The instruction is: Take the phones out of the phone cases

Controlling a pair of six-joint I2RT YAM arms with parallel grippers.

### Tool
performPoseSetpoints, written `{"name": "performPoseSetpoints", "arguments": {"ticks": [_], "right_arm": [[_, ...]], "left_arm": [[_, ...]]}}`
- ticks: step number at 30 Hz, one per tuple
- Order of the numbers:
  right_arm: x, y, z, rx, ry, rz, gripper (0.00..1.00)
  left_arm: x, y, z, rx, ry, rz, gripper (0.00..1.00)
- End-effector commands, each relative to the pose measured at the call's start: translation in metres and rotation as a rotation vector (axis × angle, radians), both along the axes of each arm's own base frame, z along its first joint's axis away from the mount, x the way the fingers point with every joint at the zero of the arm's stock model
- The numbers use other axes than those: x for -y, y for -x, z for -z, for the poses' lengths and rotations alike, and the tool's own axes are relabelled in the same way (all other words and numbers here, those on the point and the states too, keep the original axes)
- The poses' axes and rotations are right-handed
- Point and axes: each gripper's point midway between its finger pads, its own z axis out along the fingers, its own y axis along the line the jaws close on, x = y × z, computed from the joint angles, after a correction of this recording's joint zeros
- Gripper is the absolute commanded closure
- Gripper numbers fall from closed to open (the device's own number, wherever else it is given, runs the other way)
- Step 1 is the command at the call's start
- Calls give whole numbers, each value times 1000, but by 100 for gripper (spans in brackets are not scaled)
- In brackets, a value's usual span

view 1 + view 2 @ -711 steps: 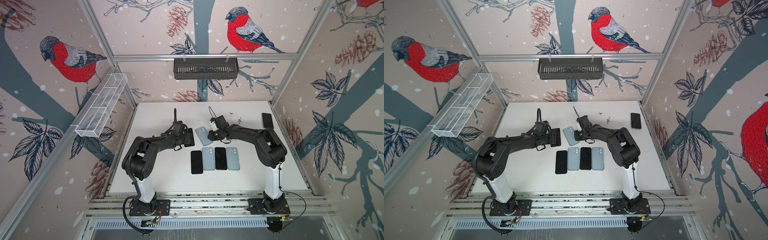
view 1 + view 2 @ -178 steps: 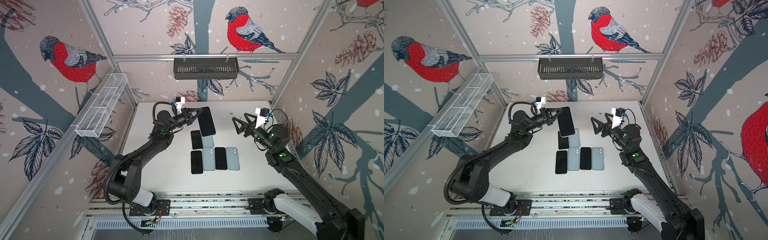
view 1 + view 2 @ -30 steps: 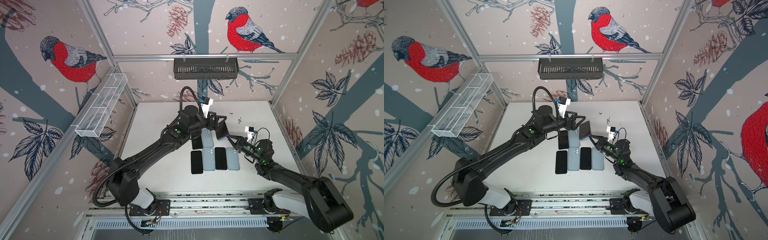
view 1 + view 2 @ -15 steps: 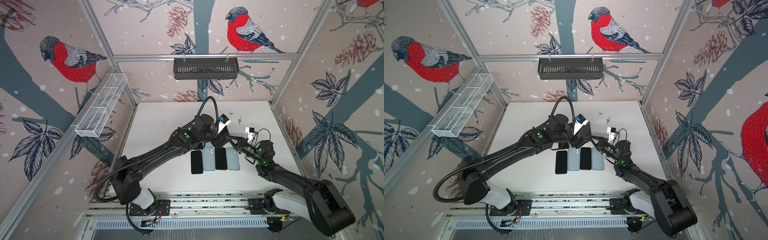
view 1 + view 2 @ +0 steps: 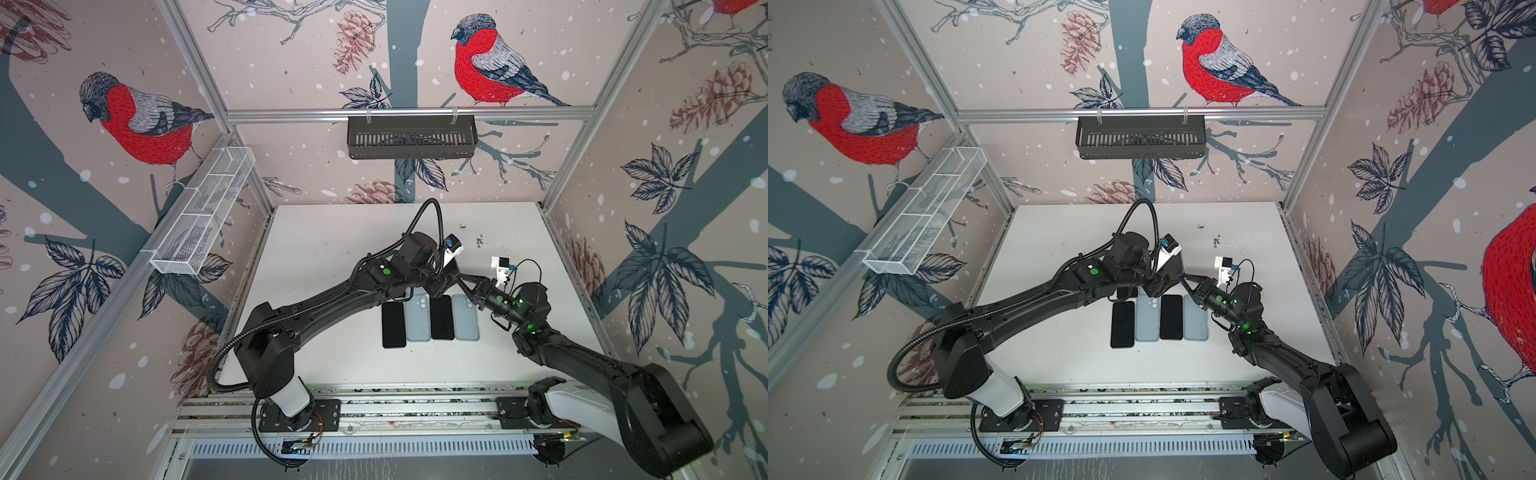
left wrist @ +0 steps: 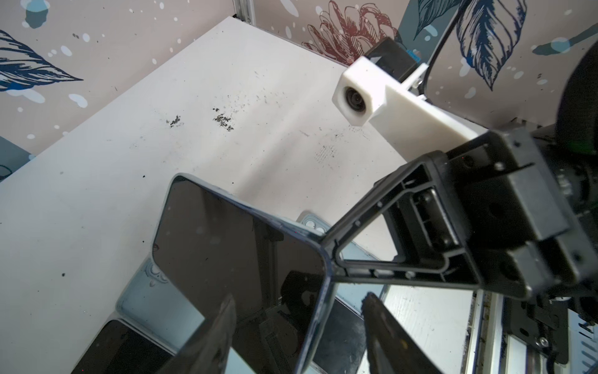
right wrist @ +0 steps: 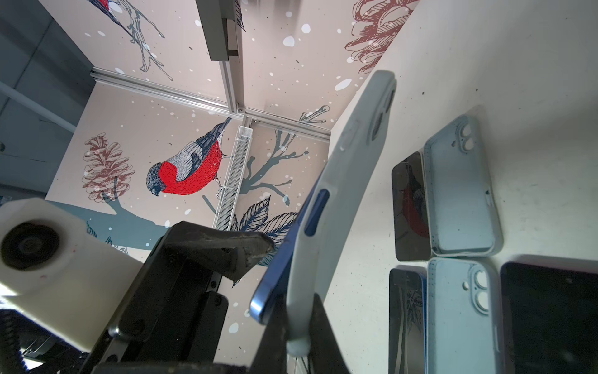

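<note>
Right wrist view tells me most: my right claw [image 7: 299, 340] is clamped on the near end of the pale phone case [image 7: 343, 181], holding it up off the table [image 7: 485, 64]. The blue-edged phone [image 7: 278, 275] has lifted out of the case at that end, while its far end looks still seated. I judge the job about half done: the peel is started, the parting is not. My left claw [image 6: 298, 294] stands with its jaws apart, one finger on each side of the phone's dark screen. It has yet to close on the phone and draw it away. Whether either finger touches the glass I cannot tell. Spare phones [image 5: 393, 324] and empty cases [image 5: 465, 318] lie in rows on the table beneath. In both top views my arms meet over the table's middle and cover the held phone. From there I cannot make out how much of it sits in the case, nor whether the far corners have let go.
</note>
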Motion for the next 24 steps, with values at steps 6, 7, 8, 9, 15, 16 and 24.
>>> {"name": "performPoseSetpoints", "arguments": {"ticks": [6, 7, 8, 9, 15, 16, 24], "right_arm": [[-1, 5, -15, 71, -28, -11, 100], [-1, 5, -16, 72, -30, -12, 100], [0, 5, -15, 71, -30, -11, 100], [0, 6, -15, 71, -30, -11, 100], [0, 5, -16, 73, -29, -9, 100], [0, 5, -16, 71, -30, -7, 100], [0, 6, -18, 76, -34, -9, 100]], "left_arm": [[1, -18, 1, 51, -25, -69, 46], [1, -18, 2, 52, -25, -70, 47], [1, -18, 3, 51, -27, -71, 48], [2, -18, 4, 51, -28, -72, 49], [1, -19, 12, 75, -71, -96, 55], [1, -19, 14, 83, -83, -104, 56], [-1, -23, 18, 174, -158, -173, 62]]}}
